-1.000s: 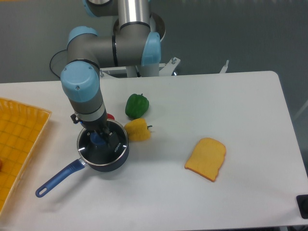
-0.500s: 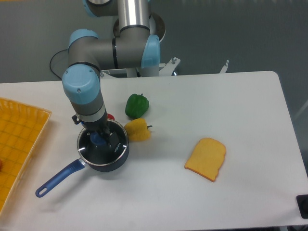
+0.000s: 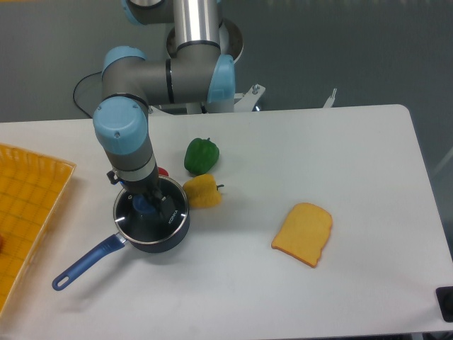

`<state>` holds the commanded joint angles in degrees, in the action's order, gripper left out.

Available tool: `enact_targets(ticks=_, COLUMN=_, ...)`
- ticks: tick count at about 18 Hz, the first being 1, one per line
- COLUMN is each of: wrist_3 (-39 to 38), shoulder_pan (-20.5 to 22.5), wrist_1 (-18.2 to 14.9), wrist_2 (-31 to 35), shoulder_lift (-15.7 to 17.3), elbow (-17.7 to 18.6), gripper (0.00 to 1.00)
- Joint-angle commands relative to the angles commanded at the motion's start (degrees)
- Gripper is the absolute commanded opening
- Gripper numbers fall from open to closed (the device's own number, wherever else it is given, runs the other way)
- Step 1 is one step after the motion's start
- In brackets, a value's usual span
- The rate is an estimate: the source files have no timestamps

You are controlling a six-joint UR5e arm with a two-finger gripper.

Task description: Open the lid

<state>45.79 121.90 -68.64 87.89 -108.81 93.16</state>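
My hand (image 3: 147, 205) was down over the lid (image 3: 152, 211), its fingers set on either side of the blue knob (image 3: 145, 206) at the lid's centre, though from this high view I could not tell whether they were clenched on it or merely beside it. The lid sat flat on the dark blue saucepan (image 3: 151, 225), its silver rim matching the pan's edge all round, toward the left part of the tabletop (image 3: 297, 149). The pan's long blue handle (image 3: 86, 263) ran out toward the front left corner. Just beside the pan on its right lay a yellow pepper (image 3: 202, 191), and touching that on the far side was a green pepper (image 3: 202, 155). A bit of something red (image 3: 162, 172) showed behind my wrist, too hidden to name. Well apart, toward the front right, lay a slice of toast (image 3: 304, 233). A yellow tray (image 3: 28, 212) hung over the left edge.
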Motion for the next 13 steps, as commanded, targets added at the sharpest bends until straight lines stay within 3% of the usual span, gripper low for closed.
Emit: enact_targets(ticks=13, wrist_3=-0.4, shoulder_pan=0.0, wrist_1=0.1, wrist_2=-0.1, shoulder_lift=0.4, elbow=0.4, gripper=1.0)
